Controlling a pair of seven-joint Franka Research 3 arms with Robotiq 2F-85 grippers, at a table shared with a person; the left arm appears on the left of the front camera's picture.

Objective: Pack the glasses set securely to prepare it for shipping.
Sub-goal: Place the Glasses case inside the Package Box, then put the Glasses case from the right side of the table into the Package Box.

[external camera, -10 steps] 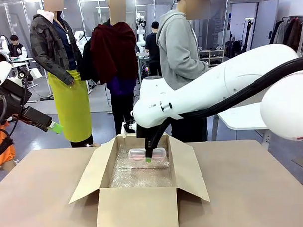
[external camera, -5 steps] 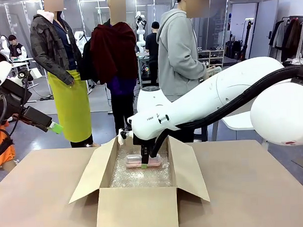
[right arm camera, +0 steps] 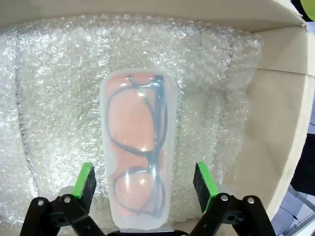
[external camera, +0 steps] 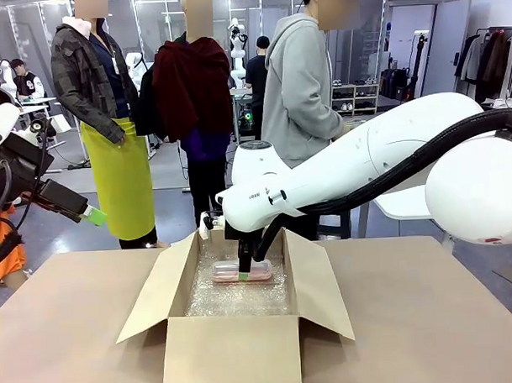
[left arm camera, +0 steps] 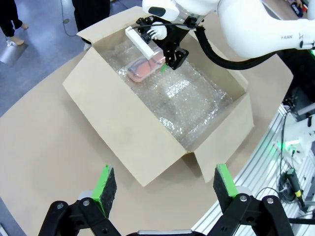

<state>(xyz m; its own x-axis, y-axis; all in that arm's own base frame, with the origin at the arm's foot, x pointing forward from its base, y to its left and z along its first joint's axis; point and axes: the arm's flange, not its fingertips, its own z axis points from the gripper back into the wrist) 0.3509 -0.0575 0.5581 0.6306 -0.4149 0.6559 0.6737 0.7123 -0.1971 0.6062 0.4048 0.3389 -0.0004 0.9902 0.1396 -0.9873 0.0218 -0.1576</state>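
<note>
A pale pink glasses case point(right arm camera: 139, 172) with dark frames under its see-through top lies flat on the bubble wrap point(right arm camera: 59, 98) inside the brown cardboard box point(external camera: 232, 352). My right gripper point(right arm camera: 144, 172) reaches down into the box and straddles the case, its green pads point(right arm camera: 86, 183) apart from the case's sides, so it stands open. From the front the same case point(external camera: 265, 273) shows at the far end of the box under the right gripper point(external camera: 246, 272). My left gripper point(left arm camera: 166, 179) hovers high above the near-left of the table, open with nothing between its fingers, looking down on the box point(left arm camera: 128, 132) and the case point(left arm camera: 145, 68).
The box flaps point(external camera: 150, 296) stand open on both sides. The left arm's gripper point(external camera: 93, 216) hangs off the table's left edge. A person in a grey hoodie point(external camera: 303, 97) stands at the far side. Bare brown tabletop point(external camera: 429, 320) surrounds the box.
The right gripper came down with the pink case, set it on the bubble wrap and opened its jaws. The left arm has held still.
</note>
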